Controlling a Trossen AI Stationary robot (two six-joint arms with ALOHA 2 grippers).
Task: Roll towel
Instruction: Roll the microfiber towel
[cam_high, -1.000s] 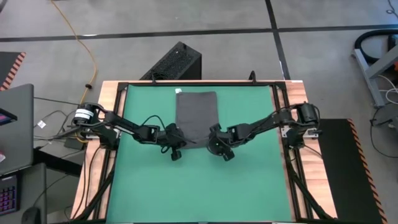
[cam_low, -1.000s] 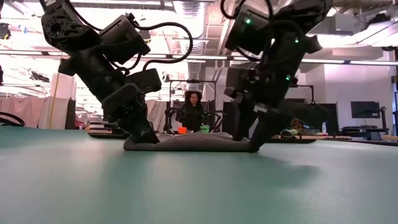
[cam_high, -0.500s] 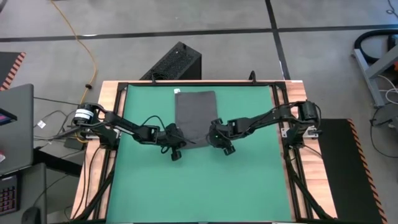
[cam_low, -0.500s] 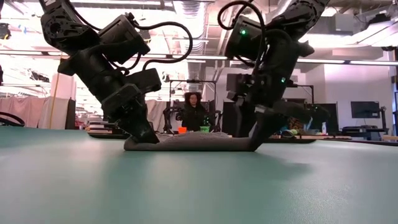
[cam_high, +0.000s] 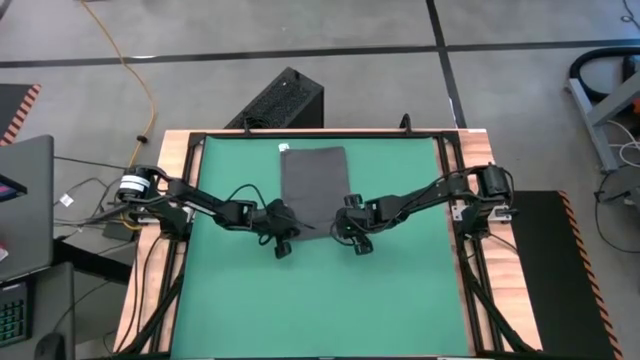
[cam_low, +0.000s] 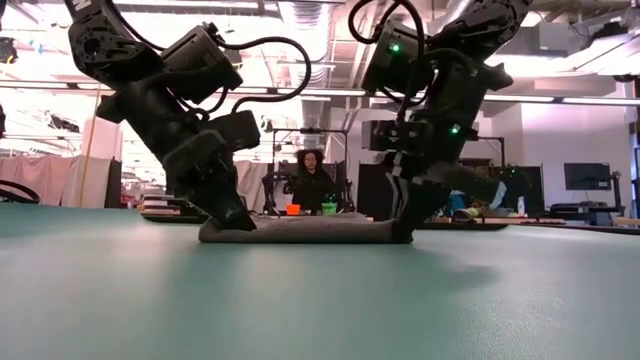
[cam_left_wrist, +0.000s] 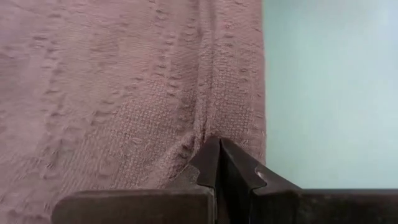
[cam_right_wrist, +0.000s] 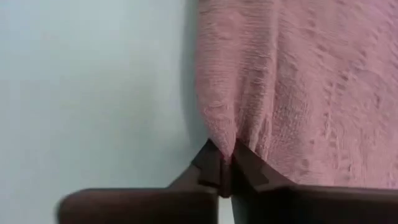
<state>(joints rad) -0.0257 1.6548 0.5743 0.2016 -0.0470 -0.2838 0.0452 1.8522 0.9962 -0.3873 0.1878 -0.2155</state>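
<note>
The dark grey towel (cam_high: 315, 185) lies flat on the green mat (cam_high: 400, 290) at the table's far middle, with its white tag (cam_high: 286, 148) at the far left corner. In the low view the towel (cam_low: 300, 230) shows as a low, flat strip. My left gripper (cam_high: 289, 224) is shut on its near left corner, and my right gripper (cam_high: 341, 224) is shut on its near right corner. Both slant down from the sides onto the near edge. My left gripper pinches a small pucker of cloth (cam_left_wrist: 208, 127) between its two fingers, close to the towel's side edge at the near left corner. It comes slanting down from the left, and the corner stays on the mat. My right gripper pinches a raised ridge of cloth (cam_right_wrist: 219, 134) right at the towel's side edge, near the near right corner. It comes steeply from above, and the towel rests on the mat.
Bare green mat lies to the left, right and near side of the towel. A black frame and wooden border (cam_high: 170, 200) ring the mat. A black box (cam_high: 285, 100) stands on the floor beyond the far edge. A person (cam_low: 312, 182) sits far behind the table.
My right gripper has sunk onto the towel's near right corner, rolled at the wrist and shut on the cloth there. The towel's right end has bunched slightly inward.
</note>
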